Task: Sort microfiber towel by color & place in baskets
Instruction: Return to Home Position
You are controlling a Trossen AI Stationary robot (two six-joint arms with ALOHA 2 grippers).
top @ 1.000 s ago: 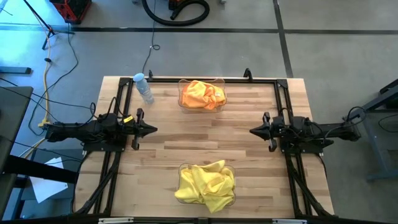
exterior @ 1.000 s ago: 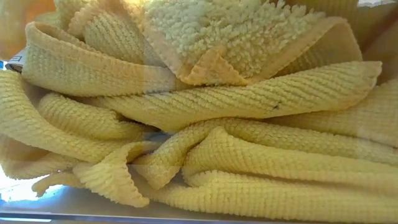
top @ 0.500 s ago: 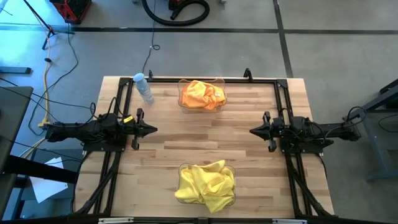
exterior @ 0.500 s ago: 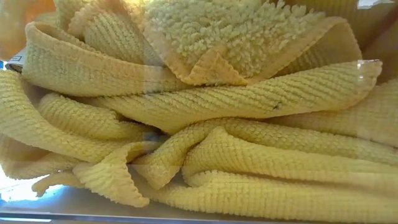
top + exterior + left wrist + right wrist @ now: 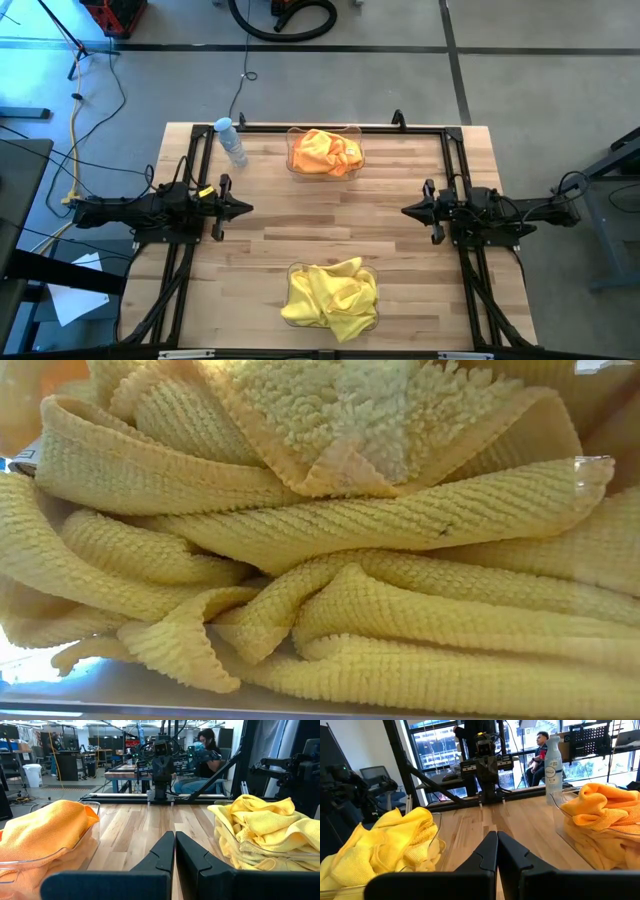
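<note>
Orange towels lie in the far basket; yellow towels fill the near basket. Left gripper and right gripper face each other across the table, well apart. Both have their fingers pressed together.

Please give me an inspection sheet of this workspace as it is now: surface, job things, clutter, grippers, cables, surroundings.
Surface: wooden table, no spill seen.
Job's things: orange towels in the far bin; yellow towels heaped in the near bin; none loose on the table.
Clutter: bottle upright near the far left corner.
Grippers: left gripper and right gripper shut, empty, at the table's sides, facing each other.
Cables: yellow cable and black cable on the floor, off the table.
Surroundings: person seated in the room beyond.
</note>
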